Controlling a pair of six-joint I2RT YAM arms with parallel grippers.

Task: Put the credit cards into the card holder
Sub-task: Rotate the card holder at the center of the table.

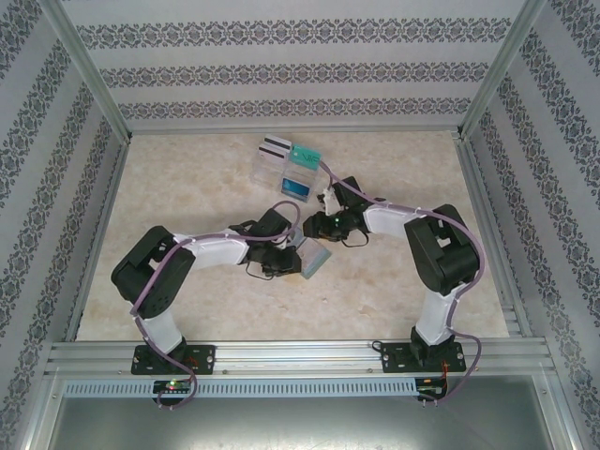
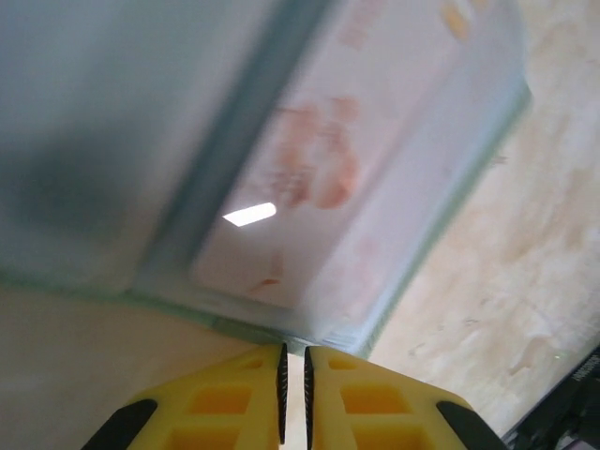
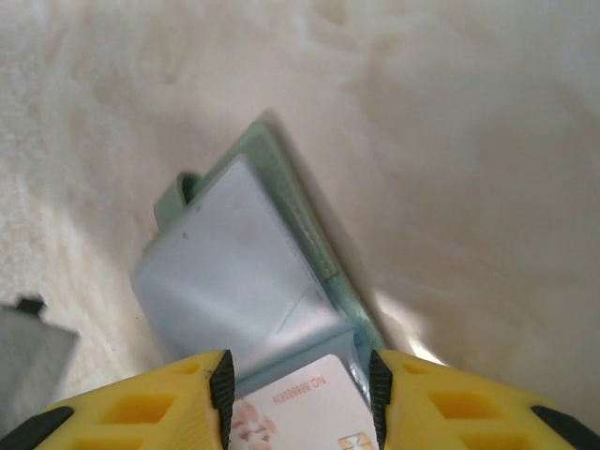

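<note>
An open sage-green card holder (image 3: 239, 272) lies on the pale table (image 3: 450, 141), near the middle, between the two arms. In the right wrist view it sits straight ahead of the right gripper (image 3: 300, 372), slanting up and to the left, with its blue-grey pocket face up.

The right jaws are spread to about a card's width and stand over a pale card with pinkish marks (image 3: 300, 412) without gripping it. The card's long axis runs along the holder's fold. It lies within the near pocket, so it looks fully entered. No further pushing seems to be needed.

The left gripper (image 2: 292, 366) comes in from the other side. Its jaws are pressed almost together, with a thin slit between them, right at the holder's edge. Whether they nip that edge cannot be told.

Farther back, a clear stand (image 1: 281, 175) carries a striped white card (image 1: 273, 147), a teal card (image 1: 306, 154) and a blue card (image 1: 298, 186).
</note>
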